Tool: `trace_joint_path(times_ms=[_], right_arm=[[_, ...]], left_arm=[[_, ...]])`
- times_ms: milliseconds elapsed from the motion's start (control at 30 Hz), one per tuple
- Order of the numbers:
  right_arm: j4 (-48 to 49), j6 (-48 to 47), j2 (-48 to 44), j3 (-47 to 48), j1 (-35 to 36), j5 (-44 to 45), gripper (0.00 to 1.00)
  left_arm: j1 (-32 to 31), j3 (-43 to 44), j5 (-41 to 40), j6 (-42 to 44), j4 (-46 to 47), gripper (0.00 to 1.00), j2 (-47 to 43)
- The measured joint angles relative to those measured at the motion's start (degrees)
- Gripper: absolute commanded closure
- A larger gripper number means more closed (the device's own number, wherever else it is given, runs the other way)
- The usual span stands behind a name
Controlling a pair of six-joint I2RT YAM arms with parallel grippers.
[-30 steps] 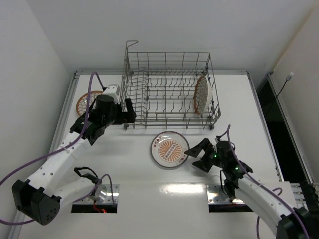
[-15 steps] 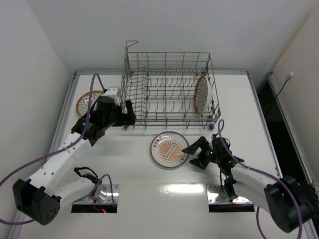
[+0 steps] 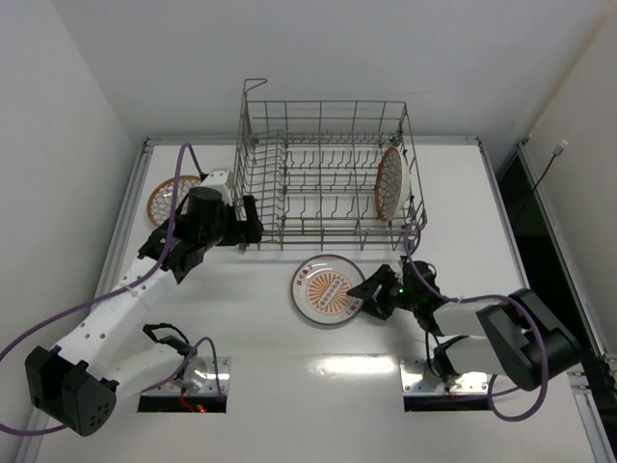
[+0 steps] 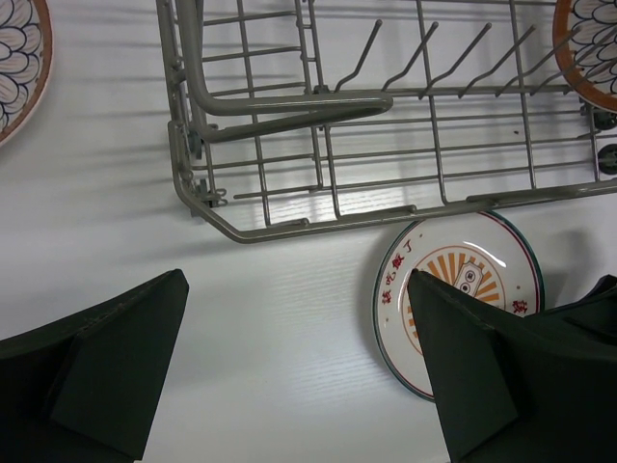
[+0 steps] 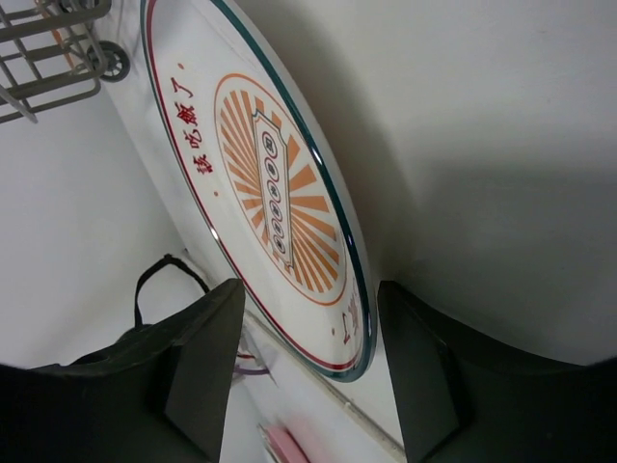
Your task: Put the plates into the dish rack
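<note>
The sunburst plate [image 3: 326,289] with the dark rim lies flat on the table in front of the dish rack [image 3: 328,164]. My right gripper [image 3: 368,297] is at its right edge. In the right wrist view the plate's rim [image 5: 359,323] sits between the two fingers [image 5: 207,357], with a gap showing on each side, so the right gripper [image 5: 313,352] is open. One petal plate [image 3: 391,181] stands upright at the rack's right end. Another petal plate [image 3: 169,196] lies on the table left of the rack. My left gripper [image 3: 253,220] hovers wide open and empty by the rack's front-left corner [image 4: 207,207].
The rack's tall wire sides and rows of tines [image 4: 424,58] stand just beyond the left gripper [image 4: 299,333]. White walls close the table at left and back. Two metal mounting plates [image 3: 434,378] sit at the near edge by the arm bases.
My right gripper has slid left to the sunburst plate's right edge, and its jaws have narrowed around the rim. The left arm has hardly moved.
</note>
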Motion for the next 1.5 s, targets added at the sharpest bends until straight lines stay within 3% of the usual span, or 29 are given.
trace_joint_path(times_ms=[333,533,567,633,767,1000,1300,1500], right_arm=[[11.1,-1.1,10.4,0.0,0.1,-0.9,0.71],[10.5,-2.7,11.1,0.0,0.3,0.0,0.91],[9.6,-3.2,10.7,0.0,0.3,0.2,0.98],[7.3,-4.5,8.8,0.0,0.4,0.4,1.00],[-3.1,-8.0,-1.1,-0.1,0.4,1.1,1.00],[-35.3,-17.9,-26.5,3.0,0.8,5.2,1.00],[-57.3,-27.1,-37.3,9.2,0.8,5.7,1.00],[-67.9,-33.3,-38.9,18.5,0.8,7.7,1.00]], left_arm=[[0.0,-0.4,0.3,0.0,0.0,0.00,0.0],[0.0,-0.4,0.3,0.0,0.0,0.00,0.0],[0.0,-0.4,0.2,0.0,0.0,0.00,0.0],[0.0,-0.4,0.2,0.0,0.0,0.00,0.0],[0.0,-0.4,0.1,0.0,0.0,0.00,0.0],[0.0,-0.4,0.2,0.0,0.0,0.00,-0.1],[0.0,-0.3,0.4,0.0,0.0,0.00,-0.1],[0.0,-0.3,0.4,0.0,0.0,0.00,-0.1]])
